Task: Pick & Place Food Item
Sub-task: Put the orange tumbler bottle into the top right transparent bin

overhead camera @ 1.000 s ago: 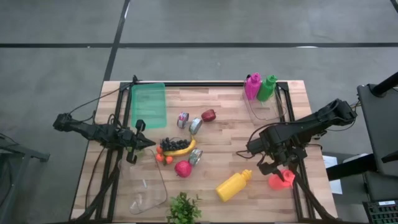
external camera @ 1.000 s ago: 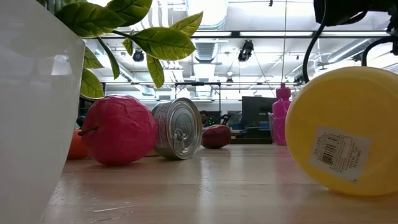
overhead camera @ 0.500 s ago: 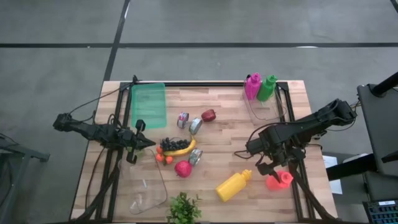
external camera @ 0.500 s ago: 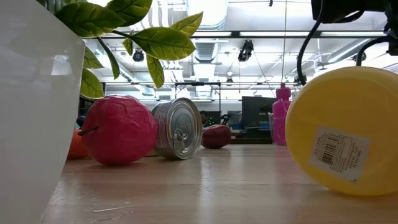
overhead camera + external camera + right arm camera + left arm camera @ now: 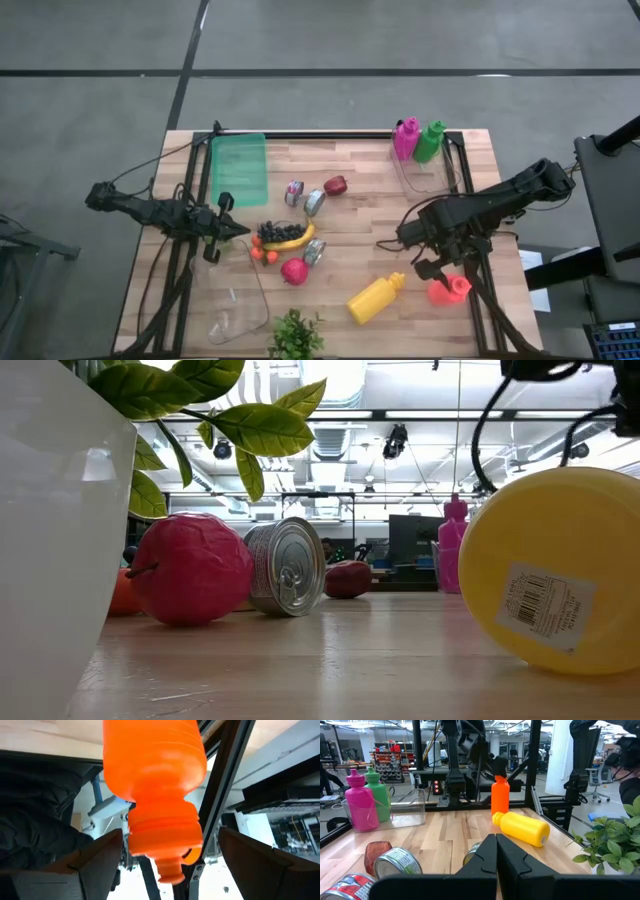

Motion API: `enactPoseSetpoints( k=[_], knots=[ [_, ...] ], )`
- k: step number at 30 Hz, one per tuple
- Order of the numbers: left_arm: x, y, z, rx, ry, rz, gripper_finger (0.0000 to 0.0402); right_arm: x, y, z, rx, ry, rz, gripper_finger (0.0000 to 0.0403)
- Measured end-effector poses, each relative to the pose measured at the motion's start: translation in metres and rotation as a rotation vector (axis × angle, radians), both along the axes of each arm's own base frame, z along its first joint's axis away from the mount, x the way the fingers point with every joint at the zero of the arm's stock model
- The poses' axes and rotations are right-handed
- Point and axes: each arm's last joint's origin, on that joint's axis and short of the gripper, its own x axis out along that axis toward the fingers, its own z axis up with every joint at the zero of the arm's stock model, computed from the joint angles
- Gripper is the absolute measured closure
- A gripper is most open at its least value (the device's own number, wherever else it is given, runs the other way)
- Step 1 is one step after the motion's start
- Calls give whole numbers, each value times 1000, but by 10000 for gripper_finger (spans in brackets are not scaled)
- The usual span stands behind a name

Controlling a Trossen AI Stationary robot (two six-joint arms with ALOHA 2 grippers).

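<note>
An orange plastic bottle stands upright on its base near the table's right edge, beside the yellow bottle. My right gripper hangs open just above it. In the right wrist view its fingers stand wide apart on either side of the bottle's neck, with a gap on each side. My left gripper waits shut near the table's left side, well above the wood, by the fruit. The fruit is a banana with grapes, a red pomegranate and a red apple.
A green tray lies at the far left. Cans and small oranges sit mid-table. Pink and green bottles stand by a clear container. A potted plant and another clear container are at the near edge.
My right arm has risen a little: in the low view its dark bulk has moved up slightly in the top right corner. The orange bottle has stayed standing on the table.
</note>
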Motion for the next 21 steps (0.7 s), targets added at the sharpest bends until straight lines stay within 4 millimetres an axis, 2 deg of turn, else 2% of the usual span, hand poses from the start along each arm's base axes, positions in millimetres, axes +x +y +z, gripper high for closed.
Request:
enactPoseSetpoints(
  k=[8,17,21],
  knots=[
    [0,0,0,0,0,0,402,1,-3,38,-146,-59,28,76],
    [0,0,0,0,0,0,402,-2,9,87,-476,-378,72,76],
    [0,0,0,0,0,0,402,-8,21,98,-581,-508,148,76]
  ],
)
